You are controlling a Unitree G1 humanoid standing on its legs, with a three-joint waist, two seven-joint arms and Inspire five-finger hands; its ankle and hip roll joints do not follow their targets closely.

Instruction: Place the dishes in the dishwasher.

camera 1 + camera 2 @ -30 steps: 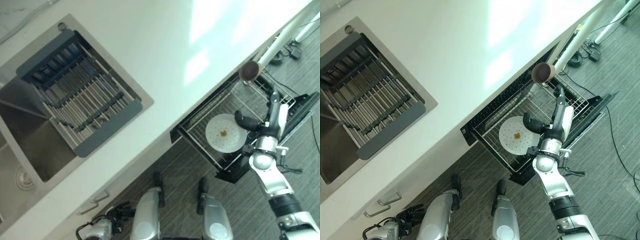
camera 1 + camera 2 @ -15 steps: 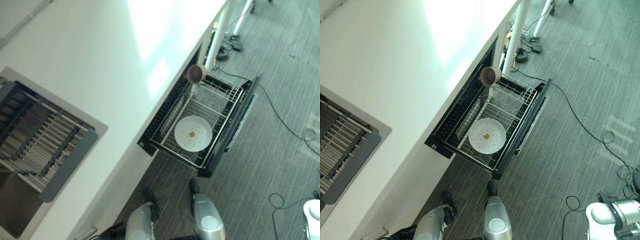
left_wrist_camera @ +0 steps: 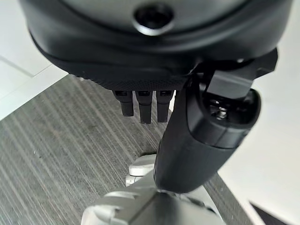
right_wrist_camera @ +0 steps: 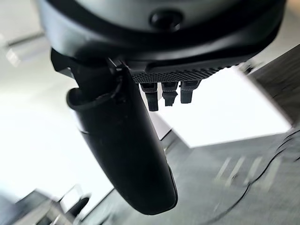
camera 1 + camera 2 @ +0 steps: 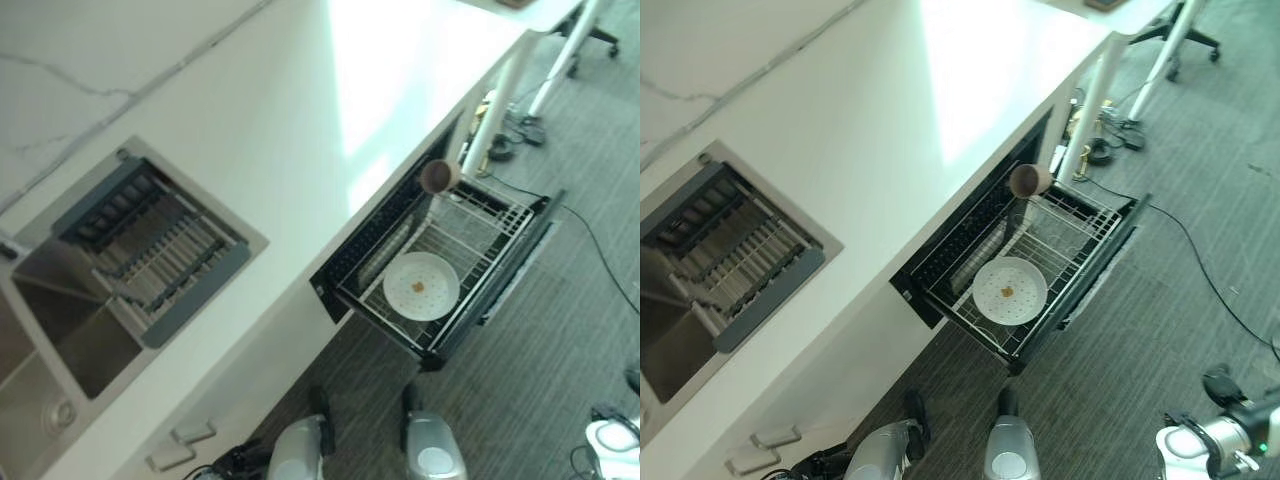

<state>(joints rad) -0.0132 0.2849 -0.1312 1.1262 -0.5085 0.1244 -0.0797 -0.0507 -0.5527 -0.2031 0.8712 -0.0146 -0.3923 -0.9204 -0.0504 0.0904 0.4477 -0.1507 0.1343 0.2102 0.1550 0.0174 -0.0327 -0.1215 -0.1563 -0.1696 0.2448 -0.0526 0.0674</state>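
Note:
The dishwasher's wire rack (image 5: 470,235) is pulled out below the counter's edge. A white plate (image 5: 421,285) with a small orange speck lies flat in the rack's near half. A brown cup (image 5: 439,176) sits at the rack's far corner, right by the counter's edge, its mouth turned toward me. My right hand (image 4: 126,154) hangs low over the grey floor, away from the rack, fingers straight and holding nothing. My left hand (image 3: 201,136) is down by my side above the floor, also with straight fingers and nothing in it.
A long white counter (image 5: 330,120) runs across the scene. A steel sink (image 5: 60,330) at its left end carries a dark roll-up drying rack (image 5: 150,240). A white table leg (image 5: 495,125) stands past the dishwasher. Cables lie on the grey floor (image 5: 590,260).
The camera has swung. My right hand, which was over the rack beside the plate a second ago, has pulled away down to the right. Plate and cup have stayed put.

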